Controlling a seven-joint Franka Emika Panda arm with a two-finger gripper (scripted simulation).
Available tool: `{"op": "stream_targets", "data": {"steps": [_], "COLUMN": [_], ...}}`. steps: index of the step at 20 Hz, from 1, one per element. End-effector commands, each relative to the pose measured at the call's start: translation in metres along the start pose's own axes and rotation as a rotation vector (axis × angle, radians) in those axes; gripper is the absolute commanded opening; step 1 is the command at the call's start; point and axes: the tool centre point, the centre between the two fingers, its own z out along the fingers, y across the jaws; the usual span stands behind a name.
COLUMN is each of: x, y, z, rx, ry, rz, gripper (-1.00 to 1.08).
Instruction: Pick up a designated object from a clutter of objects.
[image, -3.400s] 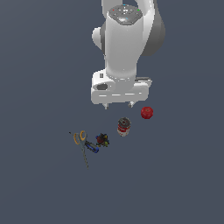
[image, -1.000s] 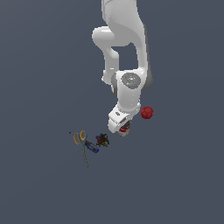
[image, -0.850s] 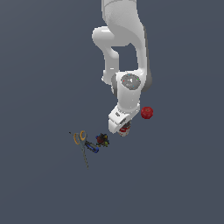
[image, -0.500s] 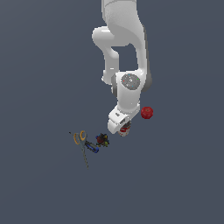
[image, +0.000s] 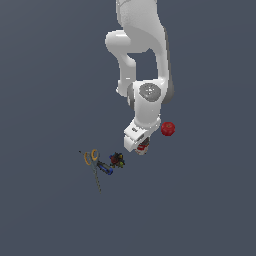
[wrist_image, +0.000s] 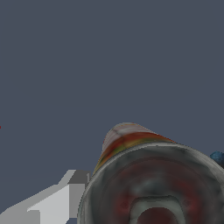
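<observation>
The designated object, a small can (wrist_image: 140, 175) with a red-and-white label and a dark top, fills the wrist view with its top facing the camera. One grey-white finger (wrist_image: 57, 203) lies against its side; the other finger is hidden. In the exterior view the gripper (image: 140, 148) is lowered over the can (image: 144, 145), of which part of the dark top and red-and-white side shows beside and under the hand. The gripper looks shut on the can. The rest of the clutter of objects lies to either side of it.
A red ball (image: 168, 129) lies just to the exterior view's right of the hand. On the left are a dark multicoloured lump (image: 117, 160), a blue-handled tool (image: 105, 168) and orange-handled scissors (image: 91, 157). A blue edge (wrist_image: 217, 156) shows beside the can.
Since 3.4 s ago the arm has come down and tilted onto the can. Over the last second the hand and can have shifted slightly up.
</observation>
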Motion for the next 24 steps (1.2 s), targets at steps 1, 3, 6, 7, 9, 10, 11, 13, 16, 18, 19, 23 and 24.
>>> {"op": "stream_targets", "data": {"steps": [1, 3, 6, 7, 9, 10, 11, 13, 16, 18, 19, 23, 24], "x": [0.001, 0.001, 0.001, 0.002, 0.002, 0.002, 0.002, 0.002, 0.003, 0.004, 0.004, 0.006, 0.006], "y": [-0.003, -0.007, -0.014, -0.018, -0.025, -0.029, -0.033, -0.042, -0.057, -0.068, -0.074, -0.097, -0.102], "z": [-0.007, -0.014, -0.027, -0.033, -0.045, -0.051, -0.058, -0.074, -0.100, -0.119, -0.128, -0.168, -0.177], "rx": [-0.002, -0.003, -0.003, -0.003, -0.003, -0.003, -0.003, -0.003, -0.003, -0.003, -0.003, -0.002, -0.002], "ry": [0.003, 0.003, 0.003, 0.003, 0.002, 0.002, 0.002, 0.002, 0.002, 0.002, 0.002, 0.002, 0.002], "rz": [0.000, -0.001, -0.001, -0.001, -0.001, -0.001, -0.001, -0.001, -0.002, -0.002, -0.002, -0.003, -0.003], "gripper": [-1.00, -1.00, -1.00, -1.00, -1.00, -1.00, -1.00, -1.00, -1.00, -1.00, -1.00, -1.00, -1.00]}}
